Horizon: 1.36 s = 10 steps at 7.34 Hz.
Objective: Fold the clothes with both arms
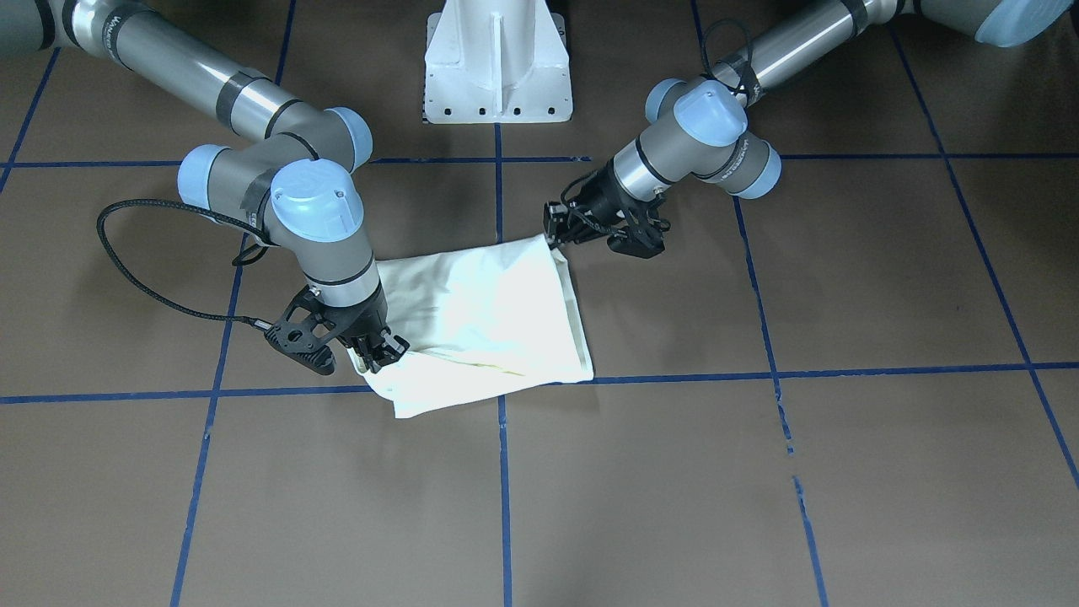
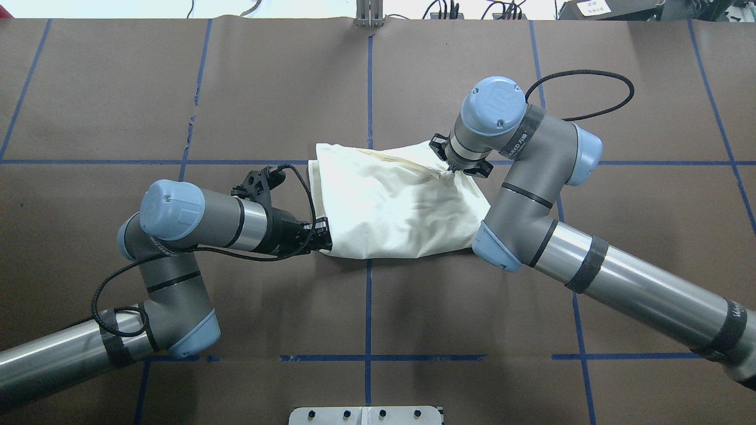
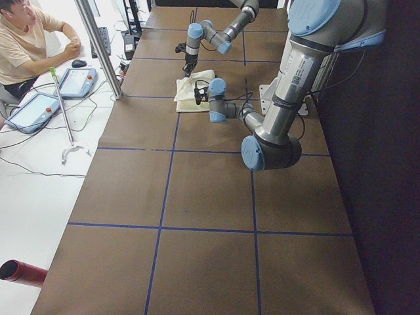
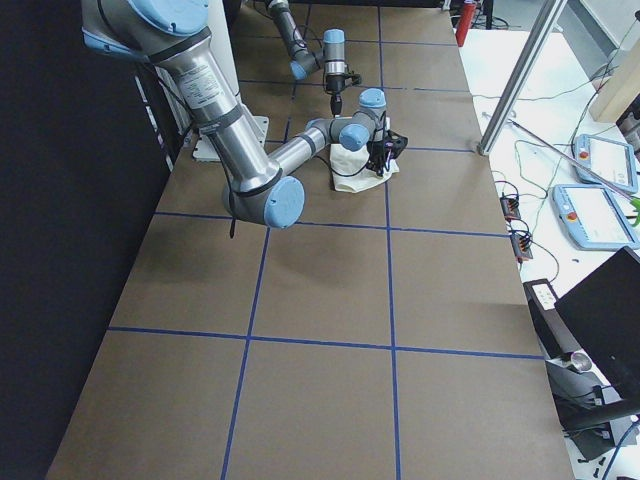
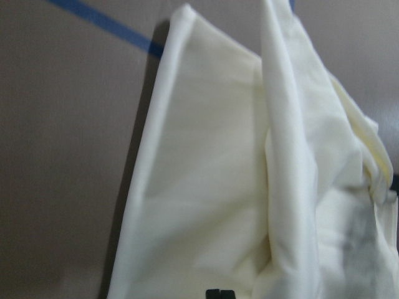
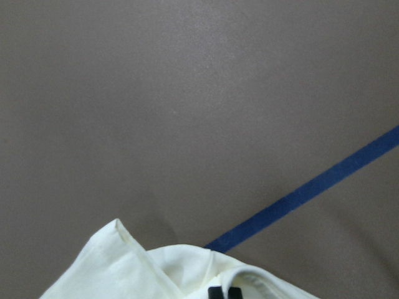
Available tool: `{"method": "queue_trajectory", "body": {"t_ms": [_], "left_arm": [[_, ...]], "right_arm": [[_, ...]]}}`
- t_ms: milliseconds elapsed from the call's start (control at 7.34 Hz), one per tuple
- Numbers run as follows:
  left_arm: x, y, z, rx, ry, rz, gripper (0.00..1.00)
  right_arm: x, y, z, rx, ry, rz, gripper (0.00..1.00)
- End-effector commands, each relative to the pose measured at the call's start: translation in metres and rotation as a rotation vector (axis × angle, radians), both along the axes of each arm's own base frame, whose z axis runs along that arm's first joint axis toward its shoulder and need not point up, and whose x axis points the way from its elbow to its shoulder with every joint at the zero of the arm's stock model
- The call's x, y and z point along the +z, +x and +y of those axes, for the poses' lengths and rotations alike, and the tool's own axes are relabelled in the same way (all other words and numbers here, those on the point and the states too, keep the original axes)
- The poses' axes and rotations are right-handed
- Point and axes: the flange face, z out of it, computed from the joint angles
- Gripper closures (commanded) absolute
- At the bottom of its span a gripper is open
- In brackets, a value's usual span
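The cream shirt (image 1: pixel 493 316) lies folded into a rough rectangle at the table's middle, with no print showing; it also shows in the overhead view (image 2: pixel 396 206). My left gripper (image 2: pixel 323 233) reaches in slanting down and is shut on the shirt's corner nearest the robot on the left; the left wrist view shows the cloth (image 5: pixel 218 187) close up. My right gripper (image 2: pixel 453 167) points down and is shut on the shirt's far right edge, which is bunched and slightly raised; the right wrist view shows that edge (image 6: pixel 187 274). In the front-facing view the left gripper (image 1: pixel 555 229) is on the right and the right gripper (image 1: pixel 378 352) on the left.
The white pedestal (image 1: pixel 496 67) stands behind the shirt on the robot's side. Blue tape lines (image 2: pixel 368 307) cross the brown table cover. An operator (image 3: pixel 26 39) sits beyond the table's far edge, with tablets (image 3: pixel 75 82) and a grabber pole (image 3: pixel 62 111) beside him.
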Motion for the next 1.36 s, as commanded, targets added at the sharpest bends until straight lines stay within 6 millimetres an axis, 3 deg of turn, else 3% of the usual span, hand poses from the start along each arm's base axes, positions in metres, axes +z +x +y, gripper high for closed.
{"method": "queue_trajectory", "body": {"t_ms": [0,136,272,409,545,817,954,1090,1226], "left_arm": [[0.022,-0.008,0.019,0.114,0.018,0.031,1.00],[0.017,-0.012,0.022,0.118,0.017,0.046,1.00],[-0.010,-0.018,0.024,0.108,0.004,0.074,1.00],[-0.016,-0.035,0.000,0.055,-0.054,0.065,1.00],[-0.041,-0.043,-0.023,-0.019,-0.041,0.096,1.00],[-0.060,-0.015,-0.044,-0.107,-0.072,0.032,1.00],[-0.052,0.010,-0.048,-0.117,-0.090,-0.004,1.00],[-0.044,0.034,-0.026,-0.119,-0.089,-0.022,1.00],[-0.037,0.047,-0.016,-0.124,-0.090,-0.043,1.00]], "right_arm": [[0.000,0.000,0.000,0.001,-0.001,0.000,1.00],[-0.001,0.000,0.000,0.001,0.000,-0.001,1.00],[-0.009,-0.001,-0.001,-0.001,0.012,-0.007,0.01],[-0.018,0.011,-0.014,-0.008,0.044,-0.008,0.00],[-0.023,0.032,-0.030,-0.038,0.046,-0.032,0.00],[-0.035,0.096,-0.049,-0.087,0.016,-0.133,0.00],[-0.024,0.102,-0.043,-0.090,0.008,-0.130,0.00],[-0.020,0.104,-0.043,-0.088,0.006,-0.128,0.00],[-0.017,0.105,-0.041,-0.087,0.006,-0.125,0.00]]}}
